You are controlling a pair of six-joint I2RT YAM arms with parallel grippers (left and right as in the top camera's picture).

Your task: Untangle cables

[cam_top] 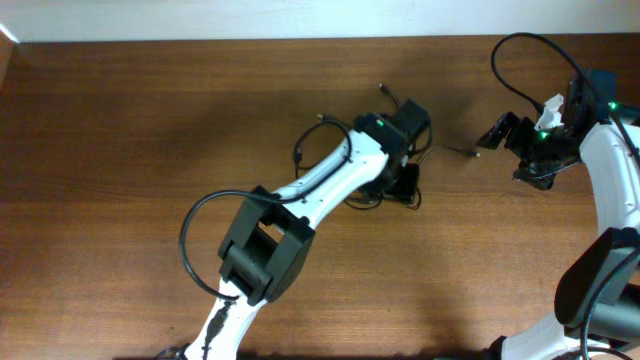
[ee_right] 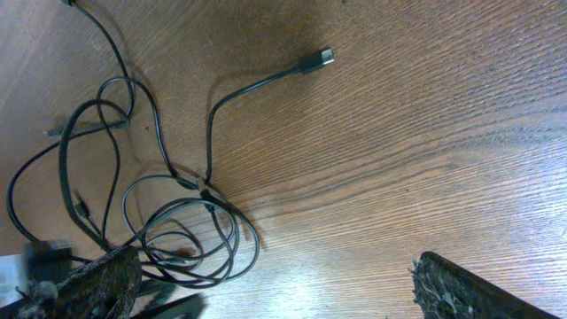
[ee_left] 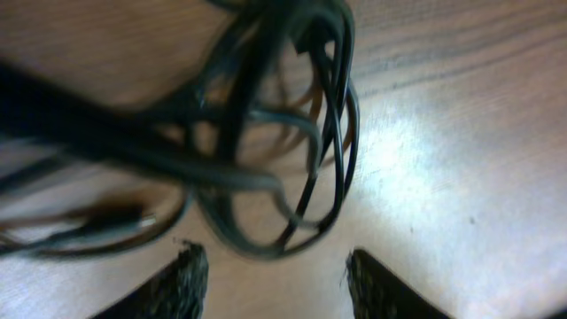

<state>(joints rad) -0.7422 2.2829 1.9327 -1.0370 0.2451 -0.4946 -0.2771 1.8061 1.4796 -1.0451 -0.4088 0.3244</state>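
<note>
The cables (cam_top: 312, 140) lie in a tangle of thin black cords at mid-table, partly hidden under my left arm. My left gripper (cam_top: 405, 185) hovers right over the tangle. In the left wrist view the cables (ee_left: 266, 142) fill the frame as blurred loops just past my left gripper (ee_left: 275, 270), which is open with bare wood between its fingertips. My right gripper (cam_top: 506, 150) stands to the right of the tangle, apart from it. The right wrist view shows the cables (ee_right: 168, 221) looped at the left, one loose plug end (ee_right: 315, 61) stretched out, and my right gripper (ee_right: 275, 279) wide open and holding nothing.
The wooden table (cam_top: 120, 150) has a pale wall along its back edge. A thin cord end (cam_top: 462, 151) reaches from the tangle toward my right gripper. Another plug end (cam_top: 386, 91) lies just behind the tangle.
</note>
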